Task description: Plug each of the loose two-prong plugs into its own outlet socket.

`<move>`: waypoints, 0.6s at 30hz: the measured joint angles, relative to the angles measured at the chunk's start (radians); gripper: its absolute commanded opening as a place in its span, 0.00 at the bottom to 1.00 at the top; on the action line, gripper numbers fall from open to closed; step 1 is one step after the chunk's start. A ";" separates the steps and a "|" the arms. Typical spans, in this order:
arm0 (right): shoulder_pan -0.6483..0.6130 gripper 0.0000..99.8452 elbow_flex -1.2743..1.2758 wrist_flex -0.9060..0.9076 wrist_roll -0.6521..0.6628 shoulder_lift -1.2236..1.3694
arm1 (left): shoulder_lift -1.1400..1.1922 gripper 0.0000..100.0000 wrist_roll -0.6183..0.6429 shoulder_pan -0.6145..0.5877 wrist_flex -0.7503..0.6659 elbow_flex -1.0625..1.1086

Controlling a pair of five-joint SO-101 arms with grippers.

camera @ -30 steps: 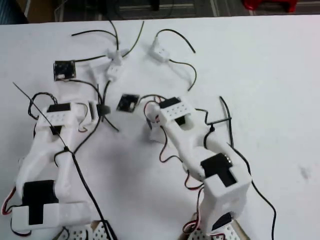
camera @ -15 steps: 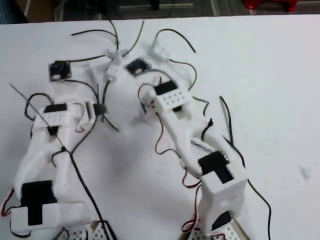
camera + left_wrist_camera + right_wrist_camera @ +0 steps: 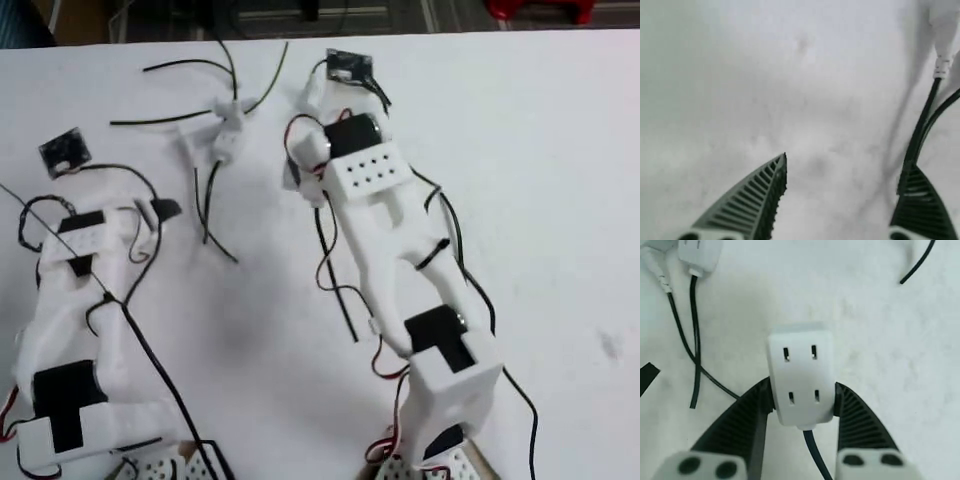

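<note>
Reaching up the bench [image 3: 560, 200], the right arm [image 3: 400, 250] has moved somewhat farther out. Its jaws now clasp both sides of a white outlet block [image 3: 801, 375] lying flat, slots upward. The left arm [image 3: 70, 300] has drawn back to its own side, jaws spread and empty, a black cable [image 3: 920, 135] just beside one of them. One socket looks secured, but a plug must yet be brought. Whether the white pieces [image 3: 228, 130] nearby are mated, I cannot tell.
</note>
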 measured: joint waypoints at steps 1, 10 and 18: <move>-0.011 0.06 -0.006 0.009 -0.011 -0.008 | 0.000 0.34 0.008 -0.014 -0.002 0.000; -0.222 0.06 0.071 -0.012 -0.293 -0.015 | -0.003 0.34 0.170 -0.180 -0.002 0.000; -0.393 0.06 0.196 -0.189 -0.448 0.041 | -0.003 0.34 0.196 -0.213 -0.005 0.000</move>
